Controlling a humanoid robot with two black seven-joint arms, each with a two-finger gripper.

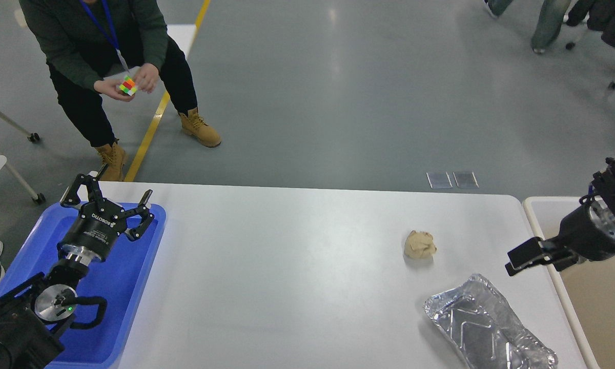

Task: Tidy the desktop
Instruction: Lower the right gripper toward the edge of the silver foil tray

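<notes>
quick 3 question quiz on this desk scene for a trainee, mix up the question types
1. True or false: the crumpled paper ball lies inside the foil tray.
2. Over which item does the left gripper hover? A) blue tray B) beige bin C) foil tray
3. Fill in: the left gripper's fingers are ____.

Key
1. False: it lies on the desktop, apart from the tray.
2. A
3. open
</notes>
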